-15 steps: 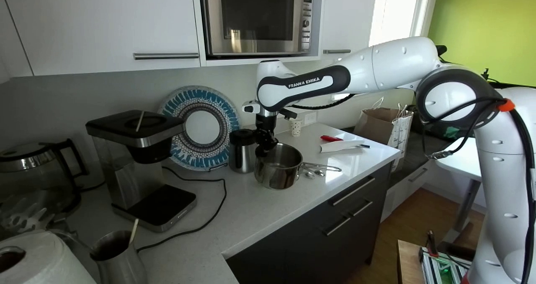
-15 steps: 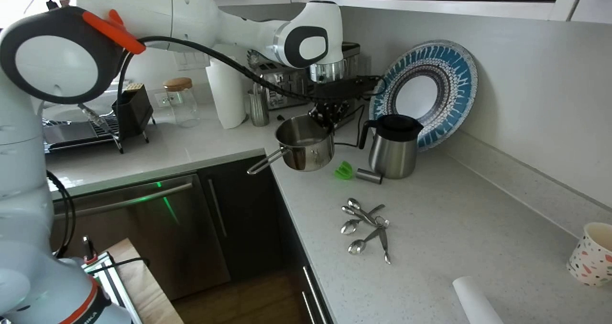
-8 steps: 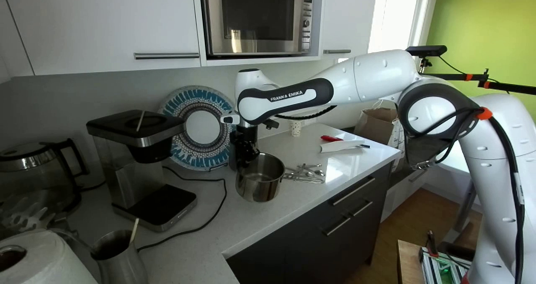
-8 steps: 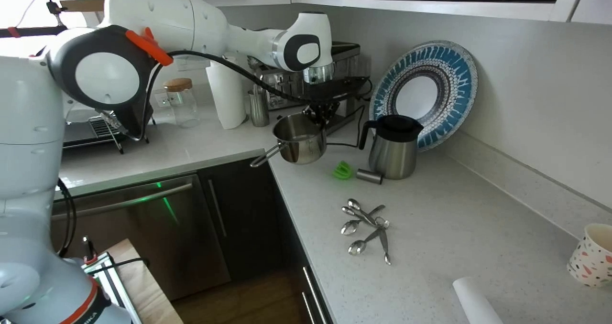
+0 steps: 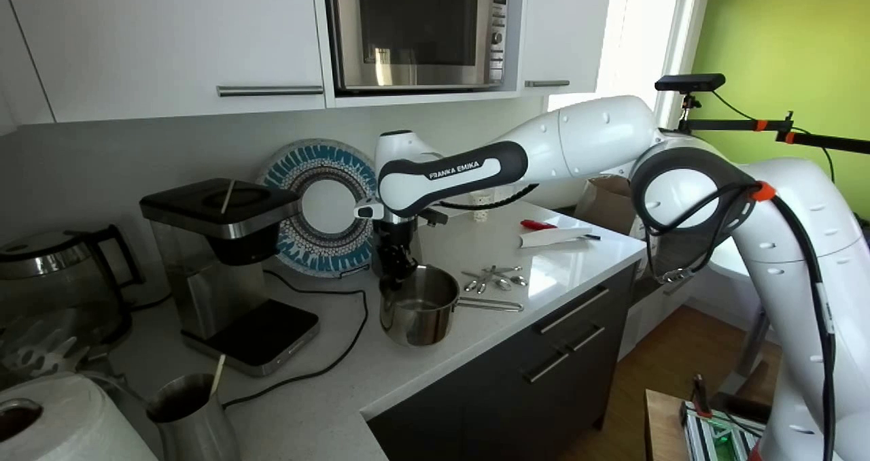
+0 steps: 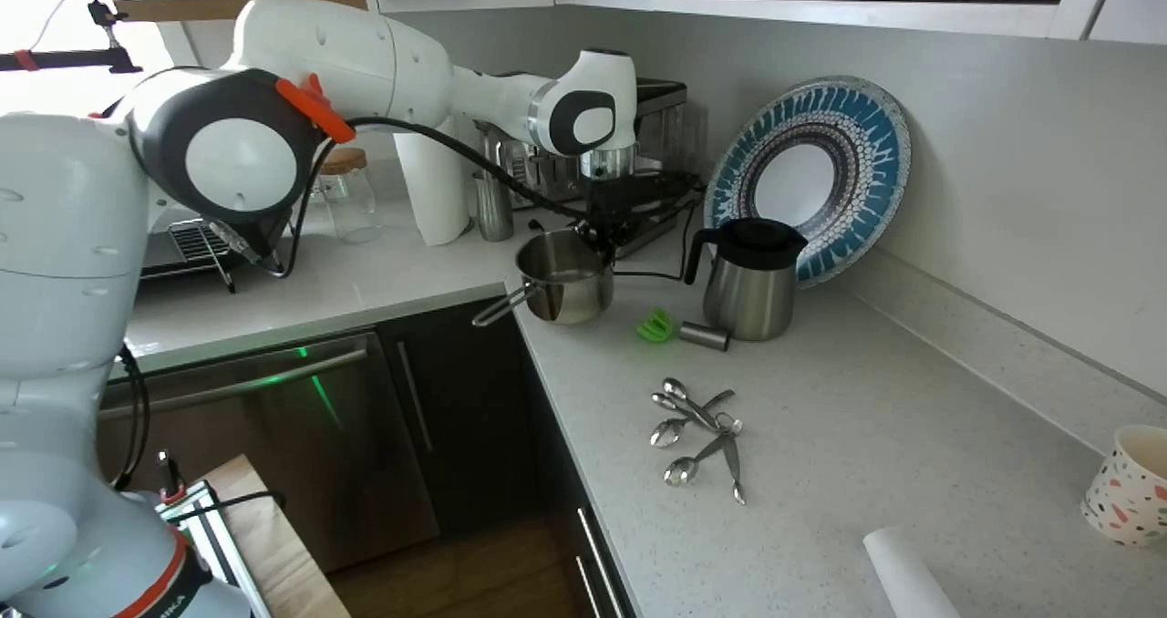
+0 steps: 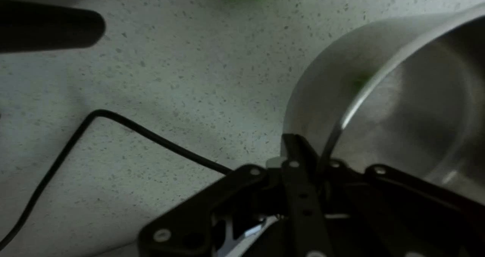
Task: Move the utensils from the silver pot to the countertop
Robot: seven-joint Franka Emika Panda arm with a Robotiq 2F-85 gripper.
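The silver pot (image 5: pixel 420 315) is near the inner corner of the countertop (image 6: pixel 821 472), about upright, its handle pointing out past the front edge. My gripper (image 7: pixel 318 156) is shut on the pot's rim, one finger outside the wall and one inside. From above, the dark gripper (image 6: pixel 604 244) meets the pot (image 6: pixel 567 292) on the side away from its handle. Only bare metal shows in the visible part of the pot's inside (image 7: pixel 413 109). I cannot tell whether its base touches the countertop. The utensils (image 6: pixel 725 425), several small spoons, lie in a crossed heap on the countertop, apart from the pot.
A steel jug (image 6: pixel 752 294) with a black lid stands close by. Near it lie a green piece (image 6: pixel 655 325) and a metal tube (image 6: pixel 704 335). The coffee machine (image 5: pixel 241 209) and its black cable (image 5: pixel 365 311) are on the pot's far side. A patterned plate (image 6: pixel 866 153) leans against the wall.
My gripper has carried the pot away from the utensils toward the coffee machine and lowered it. The utensils have stayed where they were, now less covered by the pot in an exterior view.
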